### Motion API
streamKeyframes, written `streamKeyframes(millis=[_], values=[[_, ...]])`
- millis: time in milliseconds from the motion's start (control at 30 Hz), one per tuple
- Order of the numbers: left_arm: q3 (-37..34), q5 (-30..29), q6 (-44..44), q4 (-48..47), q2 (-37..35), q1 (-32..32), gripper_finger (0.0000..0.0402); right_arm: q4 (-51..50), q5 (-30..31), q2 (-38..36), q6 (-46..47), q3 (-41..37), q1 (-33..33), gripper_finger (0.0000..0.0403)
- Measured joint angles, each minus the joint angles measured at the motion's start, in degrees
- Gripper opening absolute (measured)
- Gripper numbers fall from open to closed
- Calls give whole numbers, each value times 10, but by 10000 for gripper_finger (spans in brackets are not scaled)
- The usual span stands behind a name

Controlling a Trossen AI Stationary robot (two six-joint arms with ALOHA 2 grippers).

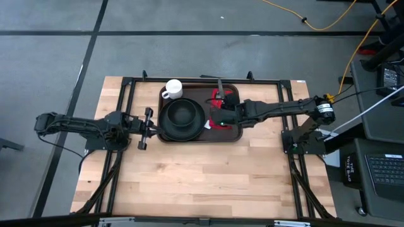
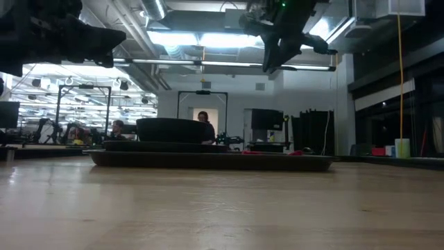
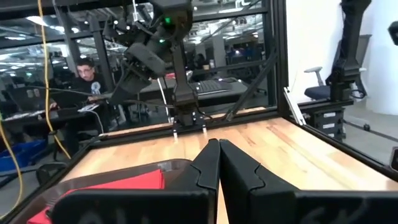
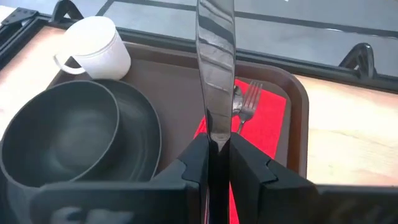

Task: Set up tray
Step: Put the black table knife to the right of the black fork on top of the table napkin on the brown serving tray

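Table (image 1: 208, 183): you have one wooden top, filling the middle of the high view.
Tray (image 1: 189, 135): one, dark brown, upper centre of that view.
Plate (image 1: 165, 126): one, black, left half of the tray.
Bowl (image 1: 184, 113): one, dark, on the plate.
Napkin (image 4: 268, 118): one, red, right half of the tray.
Mug (image 1: 173, 89): one, white, tray's upper left corner.
Knife (image 4: 215, 68): one, handle pinched in your right gripper (image 4: 217, 149), fingers clamped tight, above the napkin.
Fork (image 4: 247, 106): one, on the napkin.
Left gripper (image 3: 218, 163): fingers pressed together, holding nothing, just left of the tray.
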Motion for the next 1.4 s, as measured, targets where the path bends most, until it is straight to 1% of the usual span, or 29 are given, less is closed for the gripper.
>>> streamKeyframes(millis=[167,267,467,533,700,800,867,1000,1167,1267,1400], values=[[0,67,-26,-37,-20,62,3,-1,0,0,-1,0,-2,51],[0,92,-45,-42,-33,105,2,-7,0,0,2,0,-2,51],[0,157,-56,-71,-59,177,3,-18,-4,0,25,0,-8,51],[0,173,-71,-72,-71,197,3,-25,-8,0,31,-1,-9,51],[0,179,-106,-84,-113,234,2,-26,-9,0,32,-1,-9,51],[0,207,-106,-111,-139,253,2,-26,-10,0,35,-1,-9,51],[0,227,-106,-112,-154,265,3,-26,-12,0,45,-1,-9,51],[0,248,-111,-122,-180,281,2,-29,-44,1,67,-15,-16,51],[0,247,-111,-133,-189,289,2,-24,-100,2,124,-75,-41,51],[0,247,-111,-133,-189,289,5,20,-140,2,135,-111,-60,51],[0,245,-111,-133,-189,289,4,109,-170,2,134,-155,-81,51]])
